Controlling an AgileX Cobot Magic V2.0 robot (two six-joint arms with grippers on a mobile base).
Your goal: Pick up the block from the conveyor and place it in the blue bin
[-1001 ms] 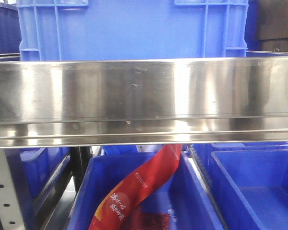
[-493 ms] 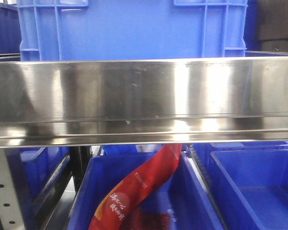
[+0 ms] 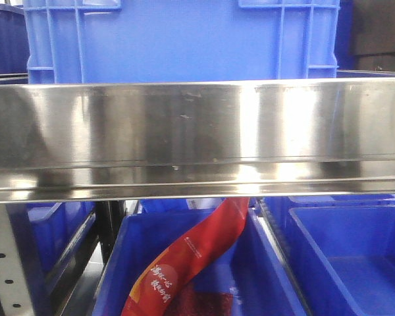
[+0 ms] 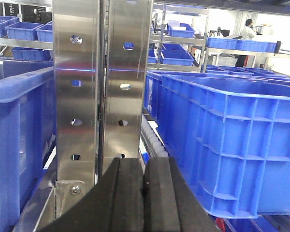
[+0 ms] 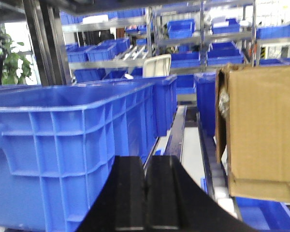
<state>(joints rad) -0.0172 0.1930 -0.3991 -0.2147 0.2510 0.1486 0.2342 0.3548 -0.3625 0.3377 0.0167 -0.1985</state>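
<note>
No block shows in any view, and neither does the conveyor belt; where the block lies cannot be told from here. In the front view a broad steel rail (image 3: 197,131) fills the middle and hides whatever sits behind it. Below it stand two blue bins: a middle bin (image 3: 263,263) that holds a red packet (image 3: 197,253), and a right bin (image 3: 349,257) just beside it that looks bare inside. A tall crate (image 3: 184,39) rises behind the rail.

The left gripper (image 4: 144,193) has its black pads pressed together with nothing between them, and it faces a perforated steel post (image 4: 104,87) between two blue crates. The right gripper (image 5: 146,193) is likewise closed on nothing, pointing along a gap between a big blue crate (image 5: 72,145) and a cardboard box (image 5: 261,130).

As I judge it, the grab has not begun, and the risks follow from that. Both jaws must spread before any pick; going in closed would only push a block away. The left arm sits near the post and could strike it on a careless swing. With several blue bins about, a drop could land in the wrong one, and the rail blocks the front camera from checking it.
</note>
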